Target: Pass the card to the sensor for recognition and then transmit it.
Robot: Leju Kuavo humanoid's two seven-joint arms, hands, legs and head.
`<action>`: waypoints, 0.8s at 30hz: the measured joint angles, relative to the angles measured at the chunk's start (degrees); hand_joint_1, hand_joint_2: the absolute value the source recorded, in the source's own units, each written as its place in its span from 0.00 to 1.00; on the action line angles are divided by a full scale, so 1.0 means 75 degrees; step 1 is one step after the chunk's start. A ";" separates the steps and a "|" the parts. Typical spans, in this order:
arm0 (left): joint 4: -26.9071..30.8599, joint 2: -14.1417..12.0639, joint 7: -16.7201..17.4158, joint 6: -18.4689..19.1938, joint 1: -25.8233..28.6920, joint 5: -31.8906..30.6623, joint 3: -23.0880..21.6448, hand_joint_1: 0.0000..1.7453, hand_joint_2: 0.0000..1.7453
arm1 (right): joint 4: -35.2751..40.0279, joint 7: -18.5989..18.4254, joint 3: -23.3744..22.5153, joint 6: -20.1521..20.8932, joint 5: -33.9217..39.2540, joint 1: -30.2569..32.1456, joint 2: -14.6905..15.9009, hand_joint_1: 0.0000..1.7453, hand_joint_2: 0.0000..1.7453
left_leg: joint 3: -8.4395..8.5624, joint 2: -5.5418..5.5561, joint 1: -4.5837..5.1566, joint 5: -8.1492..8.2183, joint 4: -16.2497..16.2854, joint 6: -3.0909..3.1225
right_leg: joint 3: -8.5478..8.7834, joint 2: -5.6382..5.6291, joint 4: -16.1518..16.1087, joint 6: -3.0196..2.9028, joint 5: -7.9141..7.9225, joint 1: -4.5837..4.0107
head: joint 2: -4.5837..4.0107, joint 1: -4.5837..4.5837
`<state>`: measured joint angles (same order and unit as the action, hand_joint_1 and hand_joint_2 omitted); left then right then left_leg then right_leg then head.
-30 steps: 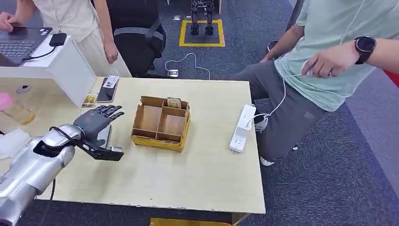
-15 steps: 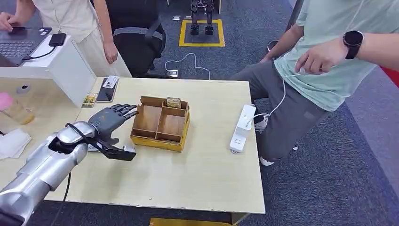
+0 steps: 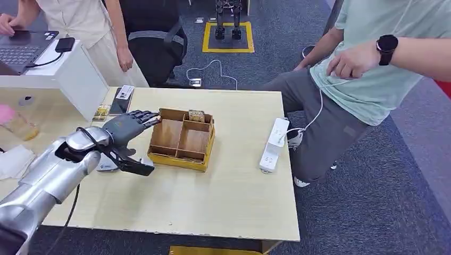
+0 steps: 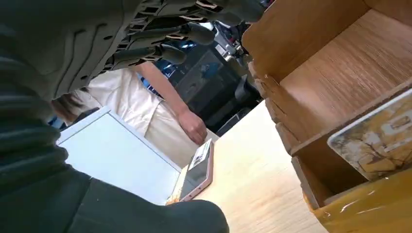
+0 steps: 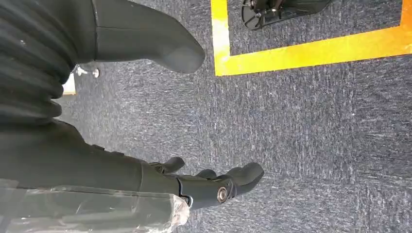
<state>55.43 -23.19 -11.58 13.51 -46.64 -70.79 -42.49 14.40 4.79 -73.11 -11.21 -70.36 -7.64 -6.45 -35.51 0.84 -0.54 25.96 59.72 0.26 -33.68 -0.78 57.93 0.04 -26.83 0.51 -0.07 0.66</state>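
A robotics lab or office: grey carpet (image 3: 372, 202) with a yellow taped square (image 3: 227, 49), a laptop (image 3: 21, 50), an office chair (image 3: 154, 42), people around the worktop (image 3: 223, 202).

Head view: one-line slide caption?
Left hand, open and empty, reaches toward the wooden divided box holding a card upright in its far compartment.
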 joint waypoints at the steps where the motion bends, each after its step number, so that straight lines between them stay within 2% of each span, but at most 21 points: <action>1: -0.0046 0.0012 -0.0009 0.0009 -0.0055 0.0032 -0.0087 0.00 1.00 | 0.0000 0.0015 0.0000 0.0003 -0.0003 -0.0001 0.0000 0.00 1.00 | 0.0000 0.0001 0.0000 0.0000 0.0000 0.0000 | 0.0000 0.0001 0.0000 0.0000 0.0000 0.0000 | 0.0000 0.0000; 7: -0.0297 0.0163 -0.0096 0.0064 -0.0382 0.0546 -0.0600 0.00 1.00 | 0.0000 0.0017 0.0000 0.0003 -0.0073 -0.0002 0.0000 0.00 1.00 | 0.0000 0.0001 0.0001 0.0000 0.0000 0.0000 | 0.0002 0.0001 0.0000 0.0000 0.0000 0.0001 | 0.0000 0.0000; 14: -0.0510 0.0679 0.0096 -0.0023 -0.0392 0.0901 -0.0976 0.00 1.00 | 0.0000 0.0029 0.0000 0.0012 -0.0105 -0.0006 0.0000 0.00 1.00 | -0.0002 0.0003 0.0005 -0.0003 0.0001 0.0005 | 0.0003 0.0000 0.0000 0.0001 0.0001 0.0002 | 0.0000 0.0000; 24: -0.0912 0.0723 0.0125 -0.0210 -0.0420 0.0927 -0.1276 0.00 1.00 | 0.0000 0.0035 0.0000 0.0012 -0.0128 -0.0003 0.0000 0.00 1.00 | -0.0001 0.0003 0.0000 -0.0003 -0.0001 0.0004 | 0.0002 0.0002 0.0001 0.0001 0.0001 -0.0001 | 0.0000 0.0000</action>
<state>48.59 -17.77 -10.64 11.93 -49.79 -63.84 -52.06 14.40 5.05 -73.11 -11.13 -71.32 -7.66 -6.45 -35.52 0.87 -0.54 25.93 59.71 0.30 -33.66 -0.77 57.94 0.04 -26.82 0.51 -0.07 0.66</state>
